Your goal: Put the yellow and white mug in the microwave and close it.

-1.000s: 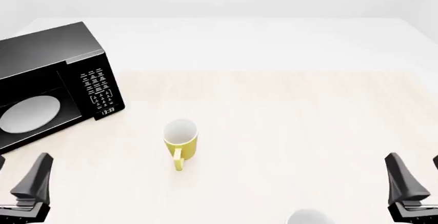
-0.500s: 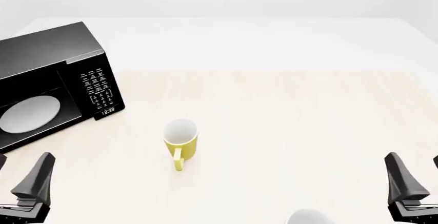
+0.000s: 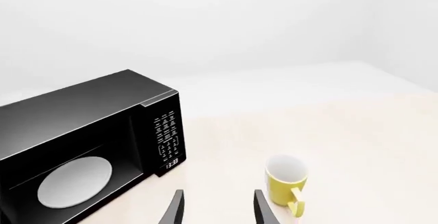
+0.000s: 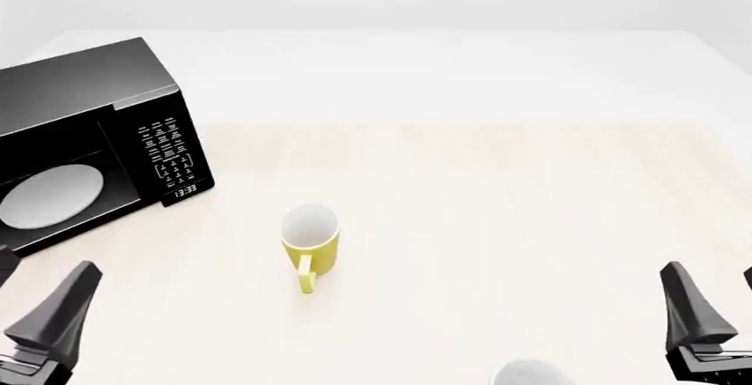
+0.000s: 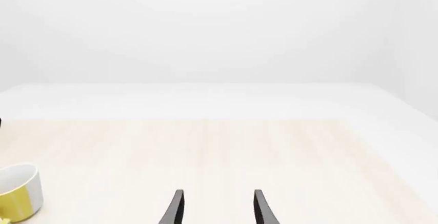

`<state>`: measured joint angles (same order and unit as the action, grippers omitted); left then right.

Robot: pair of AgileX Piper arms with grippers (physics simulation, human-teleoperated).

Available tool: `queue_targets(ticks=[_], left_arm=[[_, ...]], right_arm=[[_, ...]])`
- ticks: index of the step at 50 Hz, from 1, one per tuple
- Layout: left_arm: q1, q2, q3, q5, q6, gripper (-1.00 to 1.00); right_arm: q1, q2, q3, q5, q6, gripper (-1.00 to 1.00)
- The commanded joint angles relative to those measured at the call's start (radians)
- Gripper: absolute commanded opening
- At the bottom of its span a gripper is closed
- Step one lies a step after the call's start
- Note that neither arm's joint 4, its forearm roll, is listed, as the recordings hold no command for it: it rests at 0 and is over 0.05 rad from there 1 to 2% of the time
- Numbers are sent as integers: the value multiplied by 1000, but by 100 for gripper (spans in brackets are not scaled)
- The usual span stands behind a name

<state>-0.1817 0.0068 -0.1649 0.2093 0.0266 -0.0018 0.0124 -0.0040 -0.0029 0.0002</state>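
Microwave (image 4: 88, 147): a large black box at about 10 o'clock on the table (image 4: 494, 226) in the front view, turned a little so its front faces toward 5 o'clock. The cavity stands open to view, with the round white turntable plate (image 4: 49, 195) lying flat inside. I cannot make out the door itself in any view.

Button panel (image 4: 168, 151): white markings on the right part of the microwave's front, with a small clock readout (image 4: 185, 191) at its lower end.

Left gripper (image 3: 215, 208): low at about 8 o'clock in the front view, near the microwave's front corner but apart from it. In the left wrist view its two dark fingers (image 3: 175, 209) stand parted with bare table between them, gripping nothing. They point toward the gap between the microwave and the mug.

Yellow and white mug (image 4: 310, 240): upright on the pale wood, just left of centre in the front view, at roughly 4 o'clock from the microwave's panel and well apart from it. Yellow outside, white inside, the loop handle (image 4: 305, 275) pointing toward 6 o'clock. Nothing touches it.

White rounded object (image 4: 531, 373): only its top shows at the bottom edge, around 5 o'clock; too little is visible to say what it is.

Right gripper (image 5: 216, 208): low at about 4 o'clock in the front view, well apart from the mug. Fingers spread, nothing between them; the mug sits at the edge of the right wrist view.
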Motion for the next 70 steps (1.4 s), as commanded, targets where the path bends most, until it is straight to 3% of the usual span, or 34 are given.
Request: queue_targets(ticks=[1,15,25,28,51,70], left_arm=[[-67,48,-93,88,-5,100],[-117,192,-198,108,-10,100],[-163,330,-262,100,-53,100],[-209,380,-278,101,-104,100],[-281,579,-275,22,-258,100],[-260,735,-280,-42,-260,100]], right_arm=[[0,0,0,0,0,100],[0,1,0,0,0,100],[0,0,0,0,0,100],[0,0,0,0,0,100],[0,0,0,0,0,100],[0,0,0,0,0,100]])
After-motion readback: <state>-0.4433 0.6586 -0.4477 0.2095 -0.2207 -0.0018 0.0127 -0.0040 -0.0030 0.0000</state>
